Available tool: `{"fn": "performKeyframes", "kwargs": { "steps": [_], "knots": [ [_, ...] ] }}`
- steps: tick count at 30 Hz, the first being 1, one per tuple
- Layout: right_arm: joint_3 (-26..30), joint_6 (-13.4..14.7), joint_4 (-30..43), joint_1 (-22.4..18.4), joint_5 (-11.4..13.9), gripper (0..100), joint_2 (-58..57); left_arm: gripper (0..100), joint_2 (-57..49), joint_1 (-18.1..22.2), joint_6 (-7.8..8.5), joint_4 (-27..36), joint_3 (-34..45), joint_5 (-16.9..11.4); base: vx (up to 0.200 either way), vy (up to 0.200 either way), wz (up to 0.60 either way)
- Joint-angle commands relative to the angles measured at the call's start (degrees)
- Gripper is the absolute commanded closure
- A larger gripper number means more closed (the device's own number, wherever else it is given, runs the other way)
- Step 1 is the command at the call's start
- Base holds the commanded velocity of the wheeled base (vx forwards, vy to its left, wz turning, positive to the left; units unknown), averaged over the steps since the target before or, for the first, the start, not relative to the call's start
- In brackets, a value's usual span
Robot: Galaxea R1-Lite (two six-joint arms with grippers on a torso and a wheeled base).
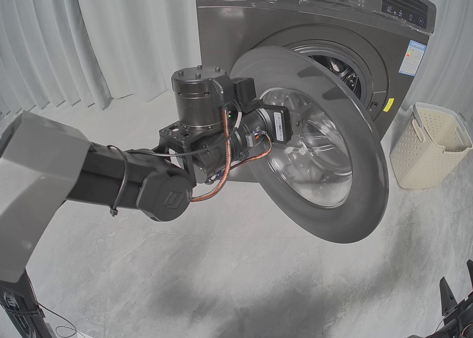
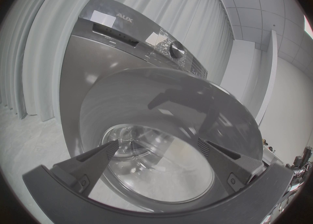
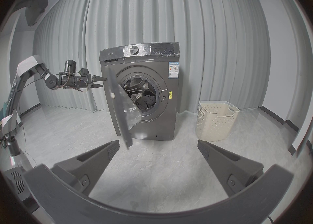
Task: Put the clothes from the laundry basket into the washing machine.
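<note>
A: Left tool state?
B: My left gripper is spread wide and pinches nothing. It sits right at the outer face of the door. I can't tell if it touches.
A: Door?
B: It stands partly open, swung out from the washing machine.
A: Right tool?
B: My right gripper is spread too, holds nothing, and is held well above the floor, well back from the machine.
A: Clothes?
B: Dark clothes lie inside the drum. The laundry basket stands upright on the floor near the machine, on my right, with the curtain behind.
</note>
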Motion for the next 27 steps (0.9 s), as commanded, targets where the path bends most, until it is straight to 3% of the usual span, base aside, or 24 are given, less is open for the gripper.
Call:
{"fn": "performKeyframes", "kwargs": {
  "steps": [1, 6, 7, 8, 10, 11, 12, 16, 19, 20, 21, 23, 24, 25, 26, 27],
  "knots": [
    [1.0, 0.0, 0.0, 0.0, 0.0, 0, -0.9, 0, -5.1, 0.1, -1.02, -2.5, 12.6, 0.5, 0.0, 0.0, 0.0],
    [1.0, 0.0, 0.0, 0.0, 0.0, 0, -0.9, 0, -19.9, 0.2, -0.76, -3.0, 30.7, 0.6, 0.0, 0.0, 0.0],
    [1.0, 0.0, 0.0, 0.0, 0.0, 0, -0.9, 0, -19.9, 0.2, -0.76, -3.0, 30.7, 0.6, 0.0, 0.0, 0.0],
    [1.0, 0.0, 0.0, 0.0, 0.0, 0, -0.9, 0, -26.8, 0.4, 0.12, -3.2, 38.3, 0.5, 0.0, 0.0, 0.0],
    [1.0, 0.0, 0.0, 0.0, 0.0, 0, -0.9, 0, -34.5, 2.0, 2.05, -3.8, 46.1, 0.4, 0.0, 0.0, 0.0],
    [1.0, 0.0, 0.0, 0.0, 0.0, 0, -0.9, 0, -34.5, 2.0, 2.05, -3.8, 46.1, 0.4, 0.0, 0.0, 0.0],
    [1.0, 0.0, 0.0, 0.0, 0.0, 0, -0.9, 0, -42.7, 4.3, 3.02, -4.3, 53.5, 0.1, 0.0, 0.0, 0.0],
    [1.0, 0.0, 0.0, 0.0, 0.0, 0, -0.9, 0, -56.2, 6.8, 3.28, -4.3, 66.8, 0.7, 0.0, 0.0, 0.0],
    [1.0, 0.0, 0.0, 0.0, 0.0, 0, -0.9, 0, -62.6, 6.9, 4.07, -3.2, 71.7, 1.4, 0.0, 0.0, 0.0],
    [1.0, -0.1, 0.0, 0.0, 0.1, 0, -0.9, 0, -67.9, 7.7, 4.87, -2.5, 75.7, 3.3, 0.0, 0.0, 0.0],
    [1.0, -0.1, 0.0, 0.0, 0.1, 0, -0.9, 0, -68.4, 7.8, 4.87, -2.4, 76.0, 3.5, 0.0, 0.0, 0.0],
    [1.0, -0.2, 0.0, 0.0, 0.2, 0, -0.9, 0, -77.7, 10.3, 5.66, -0.4, 80.5, 4.5, 0.0, 0.0, 0.0],
    [1.0, -0.2, 0.0, 0.0, 0.3, 0, -0.9, 0, -80.0, 11.0, 5.48, 1.1, 80.5, 4.5, 0.0, 0.0, 0.0],
    [1.0, -0.2, 0.0, -0.1, 0.3, 0, -0.9, 0, -85.8, 14.8, 5.13, 7.1, 80.5, 4.5, 0.0, 0.0, 0.0],
    [1.0, -0.2, 0.0, -0.1, 0.3, 0, -0.9, 0, -85.8, 14.8, 5.13, 7.1, 80.5, 4.5, 0.0, 0.0, 0.0],
    [1.0, -0.3, 0.0, -0.1, 0.7, 0, -0.9, 0, -92.9, 20.0, 5.39, 13.8, 80.5, 4.1, 0.0, 0.0, 0.0]
  ]
}}
